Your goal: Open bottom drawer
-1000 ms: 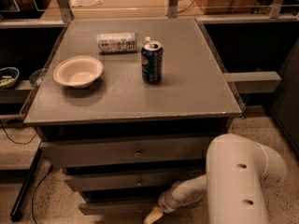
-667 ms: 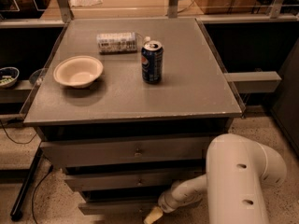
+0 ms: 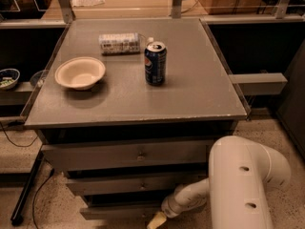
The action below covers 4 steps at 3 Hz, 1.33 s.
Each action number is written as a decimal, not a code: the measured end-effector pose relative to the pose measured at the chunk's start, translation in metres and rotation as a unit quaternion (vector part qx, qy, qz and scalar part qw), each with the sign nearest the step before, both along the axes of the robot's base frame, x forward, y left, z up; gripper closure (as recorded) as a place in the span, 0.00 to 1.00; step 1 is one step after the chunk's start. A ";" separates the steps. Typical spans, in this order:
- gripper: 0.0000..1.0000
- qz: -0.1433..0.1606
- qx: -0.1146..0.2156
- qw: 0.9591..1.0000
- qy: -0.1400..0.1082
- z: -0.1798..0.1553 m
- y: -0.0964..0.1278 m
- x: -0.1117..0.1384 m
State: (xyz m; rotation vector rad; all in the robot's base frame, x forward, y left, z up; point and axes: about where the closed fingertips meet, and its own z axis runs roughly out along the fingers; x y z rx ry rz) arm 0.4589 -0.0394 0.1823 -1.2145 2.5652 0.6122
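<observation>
Cabinet top [image 3: 200,89] holds bowl [image 3: 79,72], upright can [image 3: 155,63], lying bottle [image 3: 120,43]; tool [image 3: 155,221] hangs below, by bottom drawer [image 3: 109,213].

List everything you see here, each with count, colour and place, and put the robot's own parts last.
cabinet top: one, grey, centre of view
bowl: one, cream, left on the cabinet top
soda can: one, blue, upright, middle of the top
bottle: one, white-labelled, on its side towards the back of the top
top drawer: one, grey, under the top
middle drawer: one, grey, below it
bottom drawer: one, grey, lowest
small dish: one, dark-rimmed, far left shelf
arm: one, white, lower right
tool: one, tan-tipped, bottom edge, in front of the bottom drawer
</observation>
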 end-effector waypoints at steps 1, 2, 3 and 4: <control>0.00 0.000 0.000 1.000 0.000 0.001 0.000 0.002; 0.00 0.001 -0.001 1.000 0.001 0.001 -0.001 0.000; 0.00 0.001 -0.002 1.000 0.001 0.001 -0.001 -0.001; 0.00 -0.001 -0.005 1.000 0.003 0.001 0.001 0.004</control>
